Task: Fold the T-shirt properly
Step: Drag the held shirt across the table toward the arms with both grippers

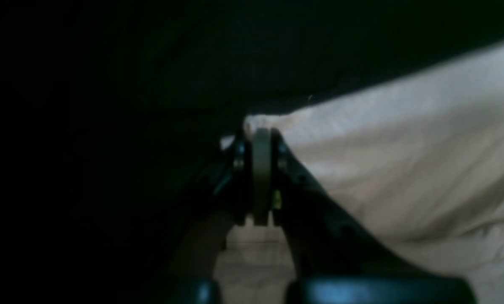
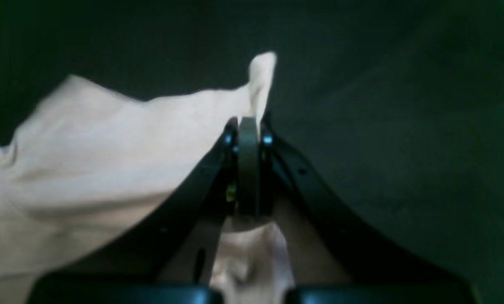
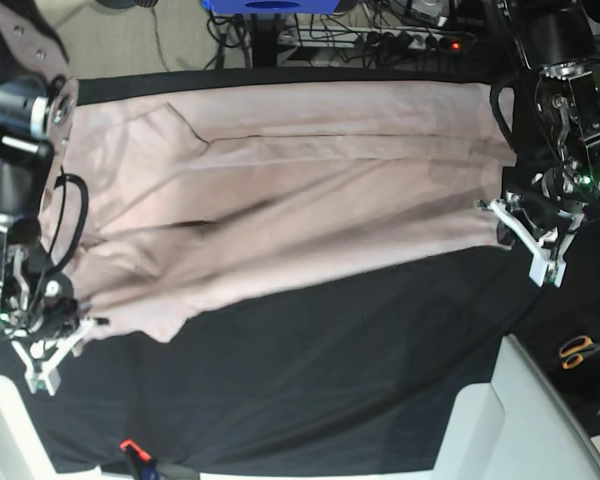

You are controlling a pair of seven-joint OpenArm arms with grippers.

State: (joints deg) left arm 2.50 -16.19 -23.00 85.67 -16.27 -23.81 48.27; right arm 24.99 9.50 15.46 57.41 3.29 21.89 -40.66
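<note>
Both arms are on the cloth at once. The T-shirt (image 3: pixel 280 190) is stretched across the far half of the black tablecloth (image 3: pixel 310 380), pale pink, rumpled, running almost the whole width of the base view, with long creases pulled along its length.

Over on the right of the base view, the left gripper (image 1: pixel 261 131) has its jaws pressed together on an edge of the shirt. In the left wrist view a small tuft of fabric pokes out just past the tips, and the rest of the cloth slopes away to the right of the fingers.

Now the other side: the right gripper (image 2: pixel 248 122) is clamped too, jaws tight together, and the right wrist view shows a peak of pink fabric standing up out of the pinch (a neat little point above the tips), with the shirt draping down to the left.

In the base view that right arm sits at the near left corner of the garment, the left arm at the right end. Between them the near edge of the shirt runs on a slant.

Orange-handled scissors (image 3: pixel 580 350) lie at the right border, well apart from the shirt.
</note>
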